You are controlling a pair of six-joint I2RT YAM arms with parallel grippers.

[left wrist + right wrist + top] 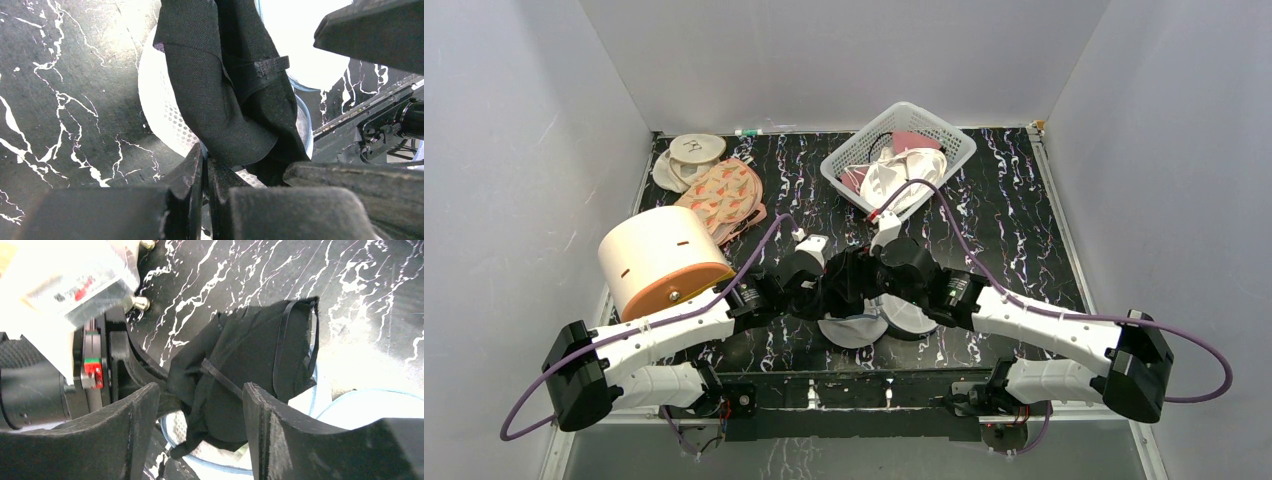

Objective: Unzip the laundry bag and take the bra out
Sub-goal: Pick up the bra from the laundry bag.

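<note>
The laundry bag (856, 330), a white mesh clamshell with a blue rim zipper, lies open near the table's front edge. It also shows in the left wrist view (160, 100) and the right wrist view (350, 375). A black padded garment with thin straps (849, 275) sits in and over the open bag (220, 90) (250, 355). No pale mint-green bra is in view. My left gripper (205, 155) (824, 292) is shut on the black garment. My right gripper (200, 405) (886, 290) is open, its fingers either side of the black garment.
A cream cylinder with an orange base (659, 260) lies at the left. Peach floral pads (724, 195) and round white cases (696, 150) sit at the back left. A white lattice basket (899, 155) with garments stands at the back, right of centre.
</note>
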